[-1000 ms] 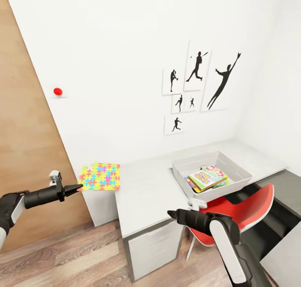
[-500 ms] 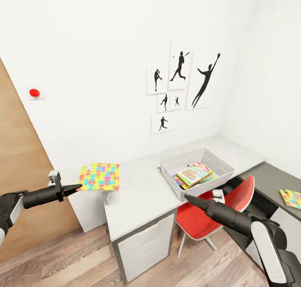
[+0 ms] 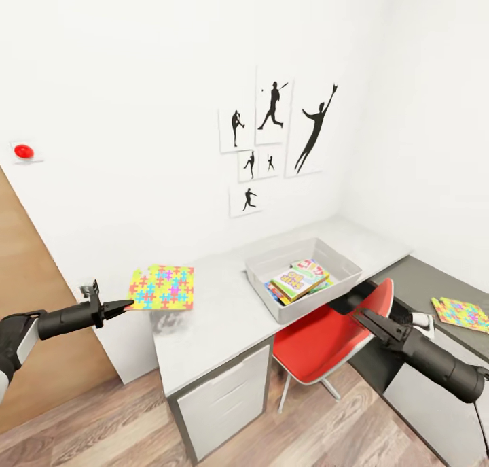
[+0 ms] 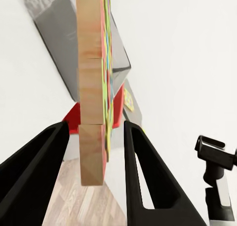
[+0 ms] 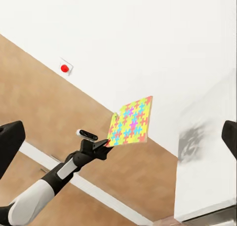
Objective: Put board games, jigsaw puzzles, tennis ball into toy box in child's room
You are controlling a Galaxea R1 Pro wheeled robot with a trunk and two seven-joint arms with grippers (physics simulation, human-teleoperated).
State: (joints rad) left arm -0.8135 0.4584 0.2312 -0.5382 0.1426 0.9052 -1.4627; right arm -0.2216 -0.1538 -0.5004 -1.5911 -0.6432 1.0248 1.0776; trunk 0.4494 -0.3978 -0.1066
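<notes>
The table (image 3: pixel 224 317) runs from the lower centre of the head view toward the right, where a darker stretch of top carries the second jigsaw puzzle (image 3: pixel 460 313) at the right edge, lying flat and not yet collected. A red chair (image 3: pixel 326 341) sits tucked against the table front, just below the toy box.

The toy box (image 3: pixel 261 277) stands at centre frame on the pale top, near the wall. Inside it several board games (image 3: pixel 299 280) lie stacked and slightly tilted, a green-lettered cover uppermost.

The first jigsaw puzzle (image 3: pixel 163 287) hangs tilted at left of centre, off the table's left end, pinched by one edge so it can likely be carried over the box. The left end effector (image 3: pixel 125 306) is clamped on that edge; the left wrist view shows the board (image 4: pixel 94 112) between both fingers.

The right end effector (image 3: pixel 361 314) hovers empty at lower right above the chair, its fingers spread apart.
</notes>
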